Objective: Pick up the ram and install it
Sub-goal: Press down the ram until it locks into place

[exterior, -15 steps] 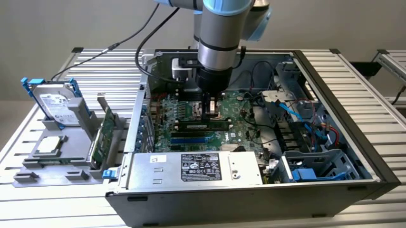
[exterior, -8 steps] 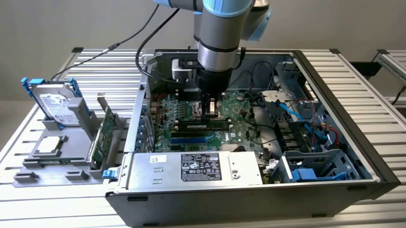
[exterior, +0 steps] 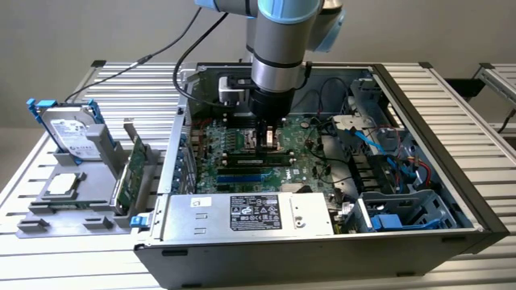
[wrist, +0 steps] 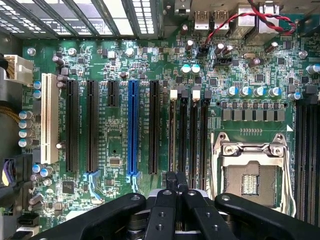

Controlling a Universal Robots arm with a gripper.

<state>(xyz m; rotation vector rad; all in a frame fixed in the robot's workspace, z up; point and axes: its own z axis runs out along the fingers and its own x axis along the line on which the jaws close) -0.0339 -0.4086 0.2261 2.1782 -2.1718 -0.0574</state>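
Power supply: one silver metal box with a label point(exterior: 258, 211), lower centre of the exterior view, inside one open black computer case point(exterior: 322, 260).
Holder: one grey plastic rack point(exterior: 72, 199) at lower left, on the ribbed aluminium desk point(exterior: 451, 90).
Rack contents: one silver hard drive with blue rails point(exterior: 72, 136); one wide green expansion card point(exterior: 133, 169) standing on edge.
Board slots, wrist view: one blue slot point(wrist: 133, 130), one white slot point(wrist: 49, 117), and four narrow black memory slots point(wrist: 194, 135) beside one metal-framed processor socket point(wrist: 250, 175).
Ram: one long thin green-and-dark stick point(exterior: 258, 161), centre of the exterior view, lying along the memory slot row directly under the gripper.
Gripper: one black gripper point(exterior: 270, 148) point(wrist: 176, 179), jaws closed, tips down at the ram.
Hard to make out: whether the stick is already seated.
Cut off: the arm's upper part at the top edge.
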